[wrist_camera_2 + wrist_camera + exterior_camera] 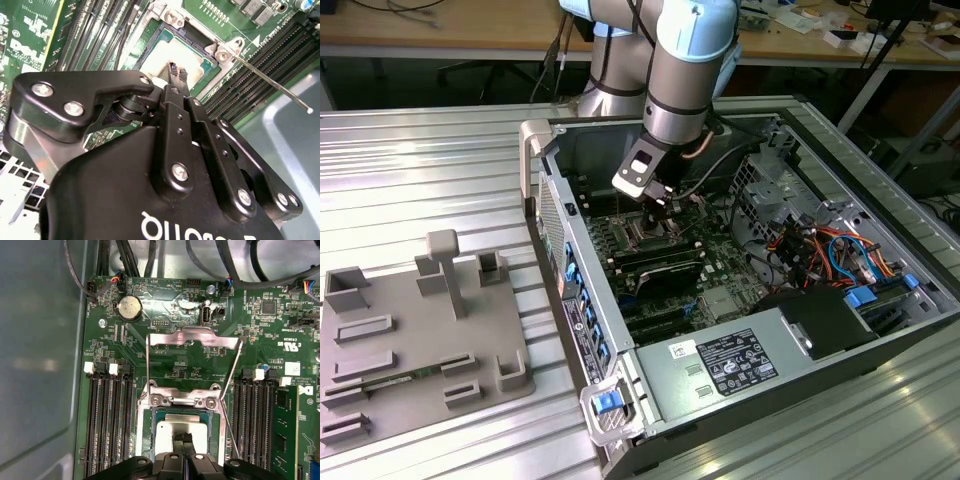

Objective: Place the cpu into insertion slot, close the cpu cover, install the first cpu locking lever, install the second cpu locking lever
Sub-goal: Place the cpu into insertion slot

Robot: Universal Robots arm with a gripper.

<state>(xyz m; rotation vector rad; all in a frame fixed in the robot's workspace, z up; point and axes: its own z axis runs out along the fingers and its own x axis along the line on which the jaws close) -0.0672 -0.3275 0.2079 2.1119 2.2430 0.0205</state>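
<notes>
Your claw (177,72) is hanging right over the cpu (156,59), and its two fingers are pressing together with nothing between them (the chip is much wider than that little pinch, so it is not being held). In both wrist views the tips are sitting just above the middle of the shiny top. I cannot tell if they are touching it.

The cpu is lying flat inside the slot (180,399), with its green rim showing along its sides, so that part of the job is looking done to me.

Here is the thing you are needing to watch: the cover (195,338) is standing open. It is lying past the slot on the side away from the claw's body, toward the round battery (129,307). Its long silver bar is running crosswise, in line with the slot's hinge edge. You are seeing the board through its window, so it is not lying on the chip yet.

One lever (272,82) is sticking out free beside the slot, pointing away over the memory slots (280,45). It is not looking hooked down.

In the exterior view the claw is sitting down inside the open case (556,215).
</notes>
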